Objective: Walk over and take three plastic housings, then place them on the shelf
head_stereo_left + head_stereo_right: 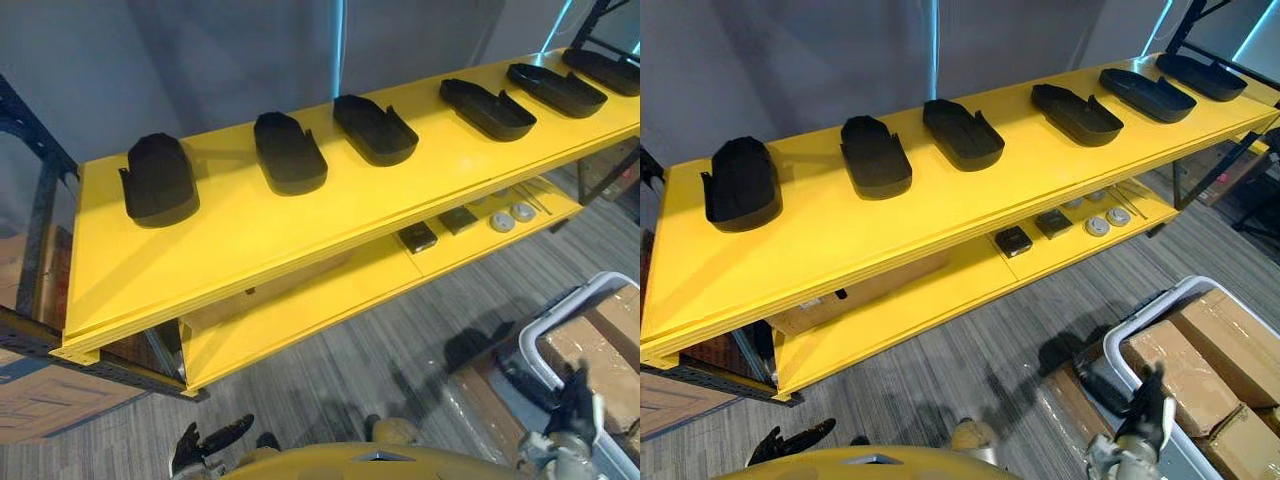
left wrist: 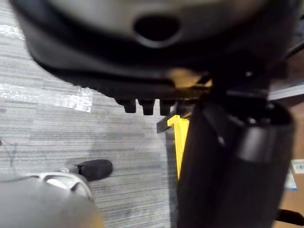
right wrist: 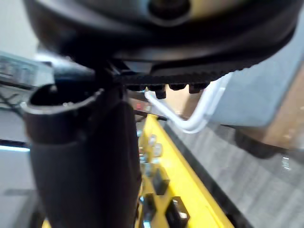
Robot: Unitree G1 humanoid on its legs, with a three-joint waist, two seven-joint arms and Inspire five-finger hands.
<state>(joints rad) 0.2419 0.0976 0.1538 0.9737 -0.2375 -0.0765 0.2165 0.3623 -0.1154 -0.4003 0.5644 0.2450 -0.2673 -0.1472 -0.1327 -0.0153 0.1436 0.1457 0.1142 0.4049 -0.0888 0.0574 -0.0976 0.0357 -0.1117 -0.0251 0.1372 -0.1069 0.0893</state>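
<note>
Grey carpet floor (image 1: 400, 340); yellow shelf (image 1: 250, 240) across upper frame. Six black housings (image 1: 290, 152) in a row on top board, well apart, upper left to upper right. Small black blocks (image 1: 418, 236) and white discs (image 1: 503, 222) on lower board. Left hand (image 1: 205, 442) lower left, fingers relaxed, apart, empty. Right hand (image 1: 1150, 395) lower right, likewise, beside cart (image 1: 1188, 284) of cardboard boxes (image 1: 1185, 375).

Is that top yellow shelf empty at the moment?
No, six black housings lie in a row along the top shelf.
</note>
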